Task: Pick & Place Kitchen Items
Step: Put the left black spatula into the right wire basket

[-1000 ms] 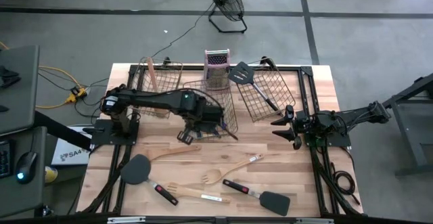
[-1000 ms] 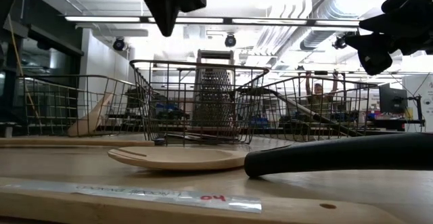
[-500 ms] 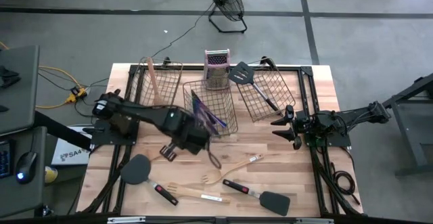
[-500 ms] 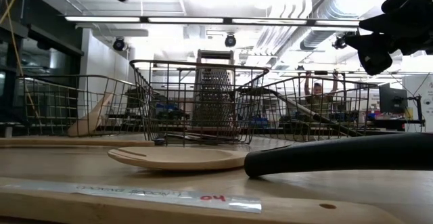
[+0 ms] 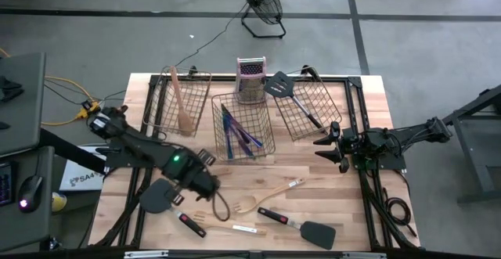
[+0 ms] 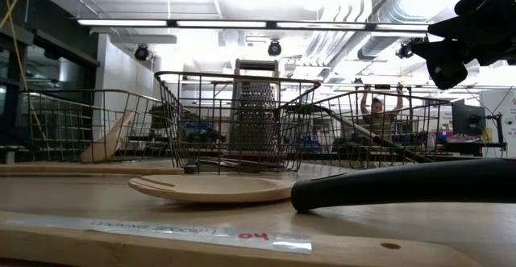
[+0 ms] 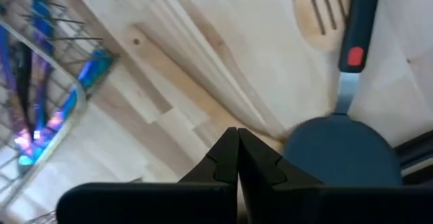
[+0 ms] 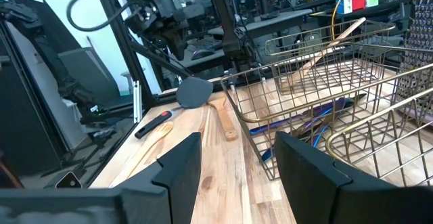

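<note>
Hovering over the front-left part of the surface (image 5: 344, 212), the left gripper (image 5: 210, 187) has its fingers (image 7: 226, 158) clenched together with nothing between them. Right next to the fingers is the round black spatula (image 5: 159, 198), and a wooden spoon (image 7: 177, 70) runs across just past the tips, not touching as far as I can see. Left arm reaches out low and diagonal from its base toward the front of the surface, clear of the middle basket (image 5: 243, 126), which has the purple-blue cutlery (image 5: 236, 134) in it. Another wooden spoon (image 5: 182, 106) sits in the basket left of that one. Right gripper (image 5: 333, 143) waits to the right of the middle basket, fingers (image 8: 181, 170) spread apart and empty, arm stretched flat.
</note>
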